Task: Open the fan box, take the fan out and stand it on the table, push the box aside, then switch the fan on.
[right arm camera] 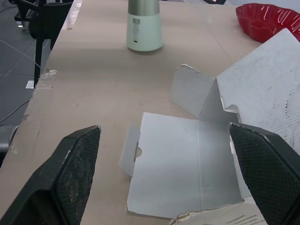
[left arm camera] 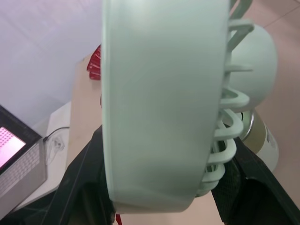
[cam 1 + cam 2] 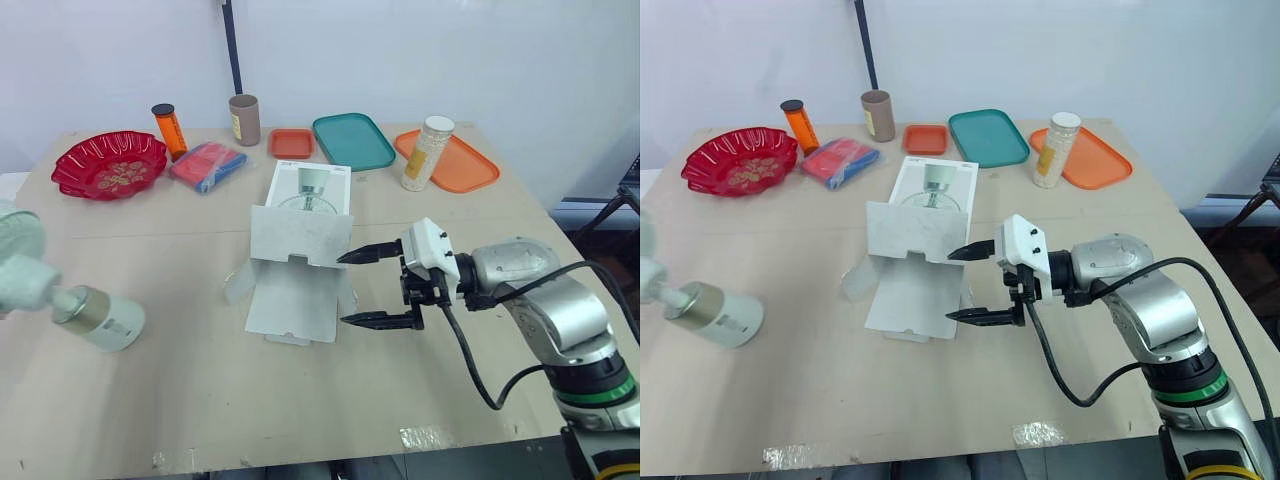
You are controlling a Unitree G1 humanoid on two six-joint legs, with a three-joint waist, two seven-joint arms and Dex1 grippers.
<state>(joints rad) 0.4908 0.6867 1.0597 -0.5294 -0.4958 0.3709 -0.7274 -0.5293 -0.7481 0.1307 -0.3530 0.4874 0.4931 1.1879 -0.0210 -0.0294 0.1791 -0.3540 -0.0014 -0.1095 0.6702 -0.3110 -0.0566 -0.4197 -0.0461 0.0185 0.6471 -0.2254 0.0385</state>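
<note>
**Risks.** The table (image 3: 480, 340) is running out well left of the fan box (image 3: 300, 285), and that is where you are holding the fan (image 3: 100, 318). Released there while leaning, it is probably going over, perhaps off the edge.

The fan box is lying open with its flaps spread. A push from its right side is risking a finger catching a flap, so the box turns or crumples instead of sliding. Pushing it leftward is sending it toward the fan. Pushing it away from you is sending it into the teal tray (image 3: 352, 140) just behind it.

The fan is tilting steeply, with its head high and far left of the box and its base low. I cannot tell whether the base is touching the table. Gripped by the head alone, it may be swinging or slipping while you are righting it.

**Positions.** Your right hand (image 3: 342, 290) is hanging wide open and empty just beside the box's right edge. Its upper finger is pointing at the raised flap and its lower one at the flat flap; I cannot confirm contact. Your left hand (image 2: 166, 154) is clamping the fan's head, one finger on either side of the rim, well left of the box.
</note>
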